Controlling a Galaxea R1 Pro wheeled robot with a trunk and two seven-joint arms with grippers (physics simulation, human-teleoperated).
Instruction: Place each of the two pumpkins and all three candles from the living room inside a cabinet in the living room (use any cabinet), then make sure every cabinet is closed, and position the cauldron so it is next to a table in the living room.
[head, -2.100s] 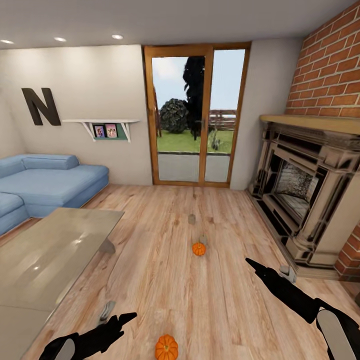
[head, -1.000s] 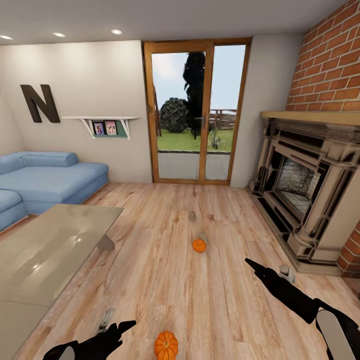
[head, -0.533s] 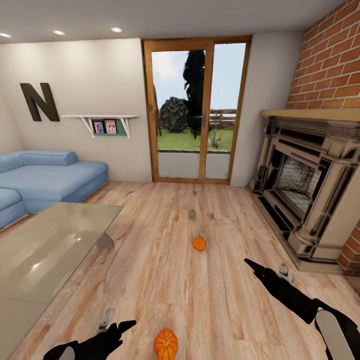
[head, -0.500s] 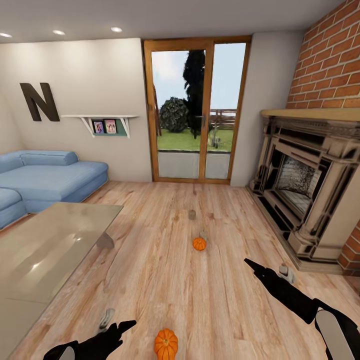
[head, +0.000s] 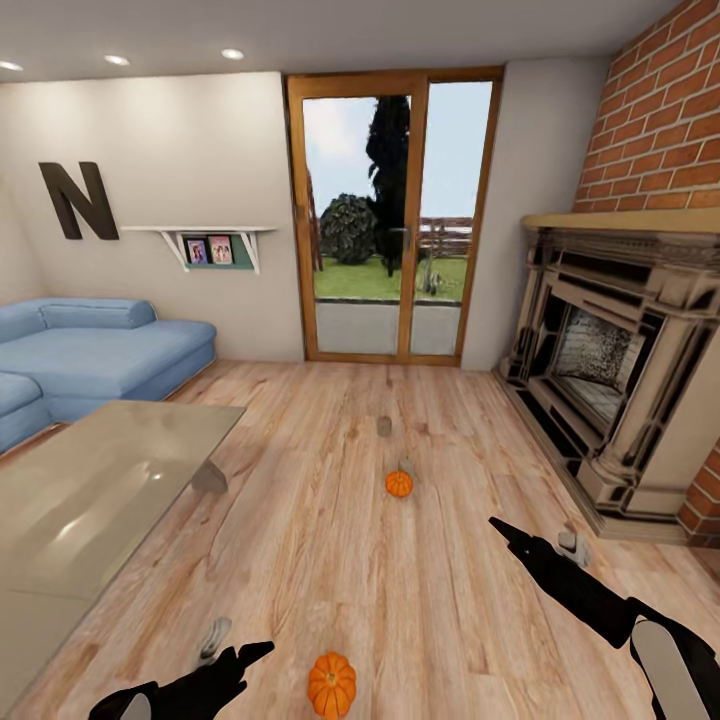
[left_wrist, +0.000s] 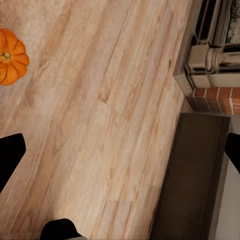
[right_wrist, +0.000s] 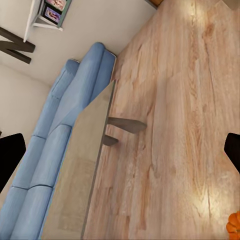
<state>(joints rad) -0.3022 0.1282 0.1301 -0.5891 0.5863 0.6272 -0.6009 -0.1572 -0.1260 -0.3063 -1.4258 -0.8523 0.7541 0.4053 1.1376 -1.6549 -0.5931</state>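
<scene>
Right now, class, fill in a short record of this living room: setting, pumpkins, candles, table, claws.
setting: wooden floor, fireplace on the right, blue sofa on the left
pumpkins: near pumpkin between the arms, far pumpkin mid-floor
candles: two on the floor, candle, candle just behind the far pumpkin
table: table on the left
claws: left claw, right claw, both empty

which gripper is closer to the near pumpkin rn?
Left. The left gripper sits off to the left of the near pumpkin, high over the floor. The right gripper is farther off, up toward the fireplace side.
</scene>
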